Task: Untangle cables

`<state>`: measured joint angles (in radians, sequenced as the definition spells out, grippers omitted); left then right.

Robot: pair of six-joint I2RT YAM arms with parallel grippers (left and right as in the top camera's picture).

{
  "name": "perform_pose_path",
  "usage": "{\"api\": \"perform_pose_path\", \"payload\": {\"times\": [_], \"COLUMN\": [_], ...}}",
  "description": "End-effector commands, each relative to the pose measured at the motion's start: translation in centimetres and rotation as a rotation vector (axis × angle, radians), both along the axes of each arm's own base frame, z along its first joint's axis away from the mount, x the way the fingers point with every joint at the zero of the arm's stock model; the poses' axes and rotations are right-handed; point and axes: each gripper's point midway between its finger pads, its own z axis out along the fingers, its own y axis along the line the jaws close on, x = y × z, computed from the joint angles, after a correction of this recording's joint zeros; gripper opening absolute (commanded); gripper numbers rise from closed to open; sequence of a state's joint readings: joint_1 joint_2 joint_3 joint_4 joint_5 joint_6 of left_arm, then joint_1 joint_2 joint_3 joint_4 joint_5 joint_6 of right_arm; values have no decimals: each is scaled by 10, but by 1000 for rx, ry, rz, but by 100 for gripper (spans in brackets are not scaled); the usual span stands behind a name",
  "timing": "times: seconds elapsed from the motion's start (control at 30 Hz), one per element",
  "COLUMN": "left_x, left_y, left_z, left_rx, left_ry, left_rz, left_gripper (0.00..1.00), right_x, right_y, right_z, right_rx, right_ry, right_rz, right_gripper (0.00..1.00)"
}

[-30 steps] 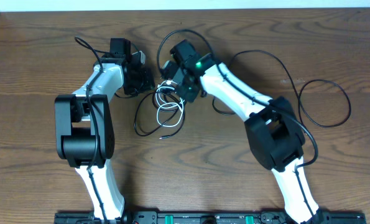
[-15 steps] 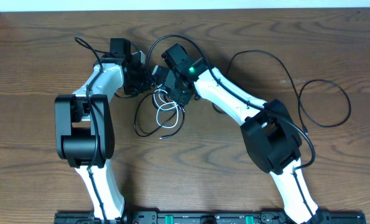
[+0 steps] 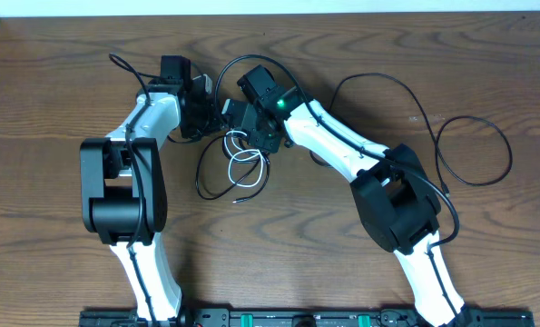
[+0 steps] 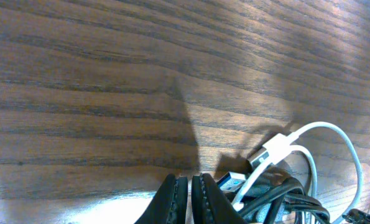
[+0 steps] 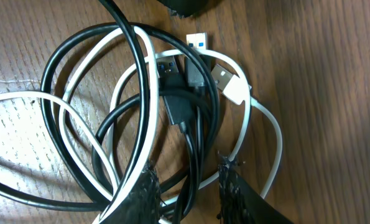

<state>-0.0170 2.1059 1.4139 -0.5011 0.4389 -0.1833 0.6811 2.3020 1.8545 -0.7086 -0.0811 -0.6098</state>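
Just left of upper centre in the overhead frame, my left gripper (image 4: 188, 186) has its fingers pressed together beside the knotted cables (image 3: 242, 162), my right gripper (image 5: 189, 186) is spread around black strands, and only 1 black loop (image 3: 474, 150) lies apart at right, so most of the untangling looks left to do.

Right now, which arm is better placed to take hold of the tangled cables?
Probably the right. The right gripper is open over the cables, with black strands between its fingers. The left gripper is shut beside them, near the white plug, and would have to open first.
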Motion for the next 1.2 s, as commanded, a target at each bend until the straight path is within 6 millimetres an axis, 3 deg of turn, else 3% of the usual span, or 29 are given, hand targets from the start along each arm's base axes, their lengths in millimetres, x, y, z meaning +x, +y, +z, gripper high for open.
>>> {"api": "perform_pose_path", "payload": {"times": [0.0, 0.23, 0.37, 0.5, 0.57, 0.93, 1.07, 1.17], "left_x": [-6, -6, -6, -6, -6, -6, -6, -4], "left_y": [1, 1, 1, 1, 1, 0, 0, 7], "left_z": [-11, -11, -11, -11, -11, -11, -10, 1], "left_rx": [2, 2, 2, 2, 2, 2, 1, -8], "left_ry": [33, 33, 33, 33, 33, 33, 33, 29], "left_rz": [5, 5, 5, 5, 5, 5, 5, 20], "left_gripper": [12, 12, 12, 12, 12, 12, 12, 12], "right_x": [2, 1, 3, 5, 4, 3, 6, 6], "right_y": [-10, -11, -10, -8, -8, -6, -3, 0], "right_z": [-17, -42, -44, -43, -43, -42, -30, -19], "right_rx": [-21, -43, -38, -32, -33, -17, 25, 48], "right_ry": [20, 49, 43, 35, 37, 48, 56, 54], "right_rz": [9, 10, 9, 9, 8, 0, -66, -71], "right_gripper": [29, 29, 27, 16, 1, 1, 1, 1]}}
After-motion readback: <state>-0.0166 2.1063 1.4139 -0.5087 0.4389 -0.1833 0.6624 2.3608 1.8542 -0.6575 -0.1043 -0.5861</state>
